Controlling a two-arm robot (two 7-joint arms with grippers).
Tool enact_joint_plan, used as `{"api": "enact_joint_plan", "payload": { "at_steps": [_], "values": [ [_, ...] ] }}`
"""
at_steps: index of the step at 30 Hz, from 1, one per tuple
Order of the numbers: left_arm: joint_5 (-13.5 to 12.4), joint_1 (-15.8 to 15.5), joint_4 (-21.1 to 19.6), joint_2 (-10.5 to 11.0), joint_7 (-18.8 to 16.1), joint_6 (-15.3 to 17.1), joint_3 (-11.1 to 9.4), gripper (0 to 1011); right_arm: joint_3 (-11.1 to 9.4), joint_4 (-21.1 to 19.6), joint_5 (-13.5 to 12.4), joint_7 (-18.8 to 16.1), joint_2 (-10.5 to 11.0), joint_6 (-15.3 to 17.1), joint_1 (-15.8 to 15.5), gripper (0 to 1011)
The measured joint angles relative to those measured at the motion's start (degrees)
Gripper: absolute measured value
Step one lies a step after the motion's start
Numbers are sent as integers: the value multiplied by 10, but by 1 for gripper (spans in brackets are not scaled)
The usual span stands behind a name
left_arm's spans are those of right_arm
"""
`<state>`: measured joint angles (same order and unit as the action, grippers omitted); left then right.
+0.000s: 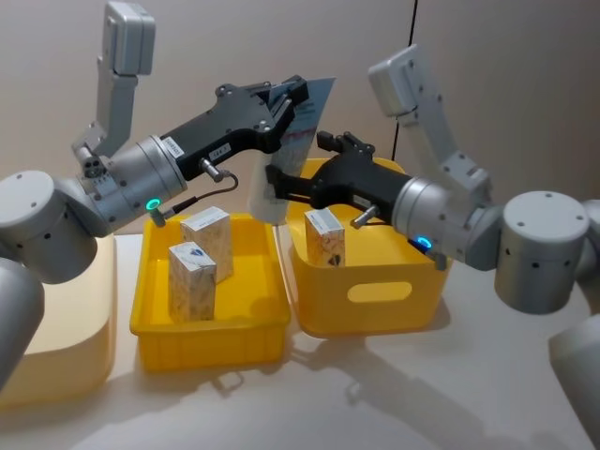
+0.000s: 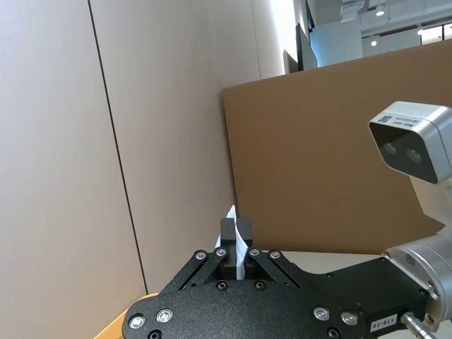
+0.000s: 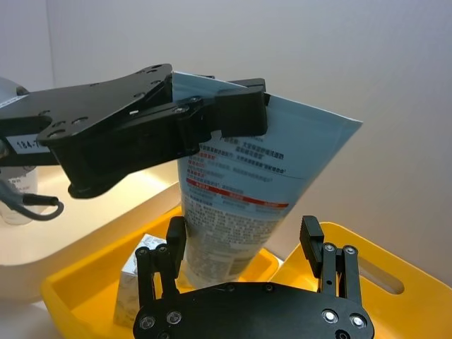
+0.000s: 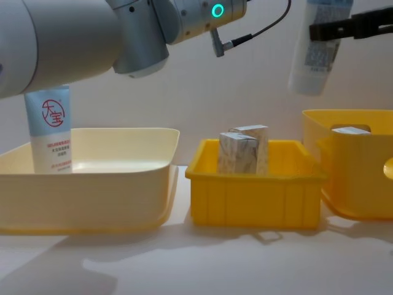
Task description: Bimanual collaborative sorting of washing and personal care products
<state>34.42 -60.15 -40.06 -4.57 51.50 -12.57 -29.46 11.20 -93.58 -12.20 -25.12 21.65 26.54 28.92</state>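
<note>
— Closest up, right gripper (image 3: pixel 242 229): how set?
— Spread wide, one finger on each side of squeeze tube (image 3: pixel 233 191), low on its body. One finger just beside the tube wall, the other apart from it. Not clamped. From the chest, shows as a dark bar crossing the tube, coming in from the right edge.
— Held by what, then?
— By left gripper (image 1: pixel 292 101), pinched tight on the flat crimped end, up top. Reaches in from the robot's left, high above the bins.
— Where in the air?
— Hangs tilted, narrow end down, over the seam between shallow yellow bin (image 1: pixel 211 342) and deep yellow bin (image 1: pixel 375 291). Touches neither.
— Print on it?
— Pale blue with a red band and small lines of text; too fine to read.
— Inside the shallow bin?
— Two marbled cartons, front carton (image 1: pixel 192 281) and back carton (image 1: pixel 208 239), both upright, close together; touching or not, cannot tell.
— Deep bin?
— One more, third carton (image 1: pixel 325 236), upright near the left wall, marbled side, pale top.
— Farther to the robot's left?
— Next over, cream tray (image 4: pixel 92 178), just beside the shallow bin. Inside, at its far left end, second tube (image 4: pixel 49 129): stands upright, white and pale blue, round red logo near the top.
</note>
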Motion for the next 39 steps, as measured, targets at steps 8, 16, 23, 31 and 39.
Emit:
{"api": "enact_joint_plan", "payload": {
  "at_steps": [8,16,23,31,39],
  "values": [
    [3,3,-6,4,-1,2,-2,14,10,12,-5,9,-16,3,12,1005],
    [7,7,-14,9,-3,4,-4,13,20,18,-8,18,-28,6,20,1004],
    [9,9,-18,12,-4,5,-5,13,24,21,-9,23,-33,7,24,988],
    [10,10,-20,13,-5,6,-5,13,27,23,-10,26,-37,8,26,818],
    [11,11,-21,14,-6,6,-6,13,29,24,-11,28,-39,8,28,760]
  ]
}}
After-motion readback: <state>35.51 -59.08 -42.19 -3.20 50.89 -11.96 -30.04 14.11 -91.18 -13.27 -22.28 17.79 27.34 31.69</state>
